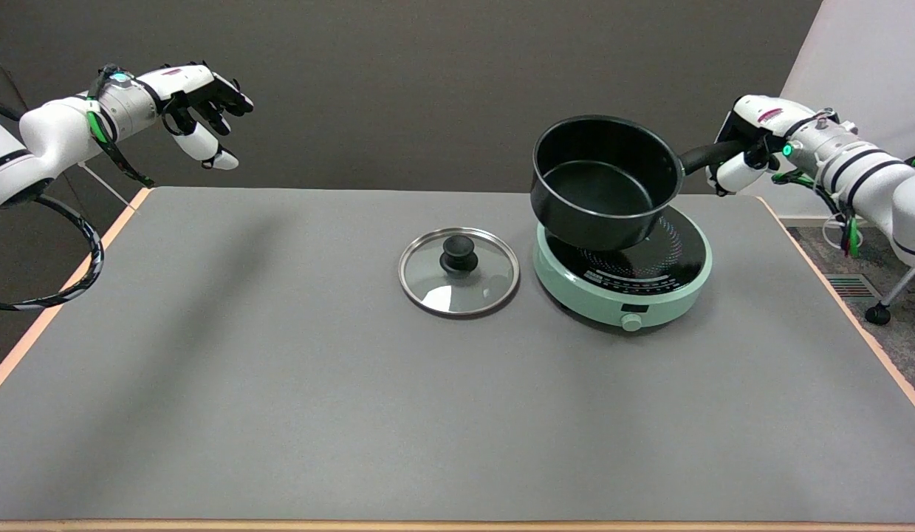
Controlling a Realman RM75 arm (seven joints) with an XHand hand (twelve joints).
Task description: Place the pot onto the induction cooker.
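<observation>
Pot (pixel 603 185): black, round, deep-walled saucepan with a dark non-stick inside, a thin bright rim and a long black handle running off to the picture's right. It is tilted, mouth leaning toward the camera. It is above the round mint-green induction cooker (pixel 624 270) with the black glass top; whether its base touches the glass cannot be told. Pot sits toward the cooker's far left part, so the near and right arc of the glass shows bare.

Right hand (pixel 745 148): white and black, fingers wrapped around the handle's far end, gripping it.

Cooker stands on the grey surface (pixel 354 406), toward its far right, with a knob on its near side. Just beside it, on its left and not touching, a round glass lid (pixel 458 270) with metal rim and black knob lies flat.

Surface has a pale wooden edge showing along left and right sides. Wide bare grey stretch runs across the near half and the whole left. Right edge lies near the cooker, far edge just behind it.
</observation>
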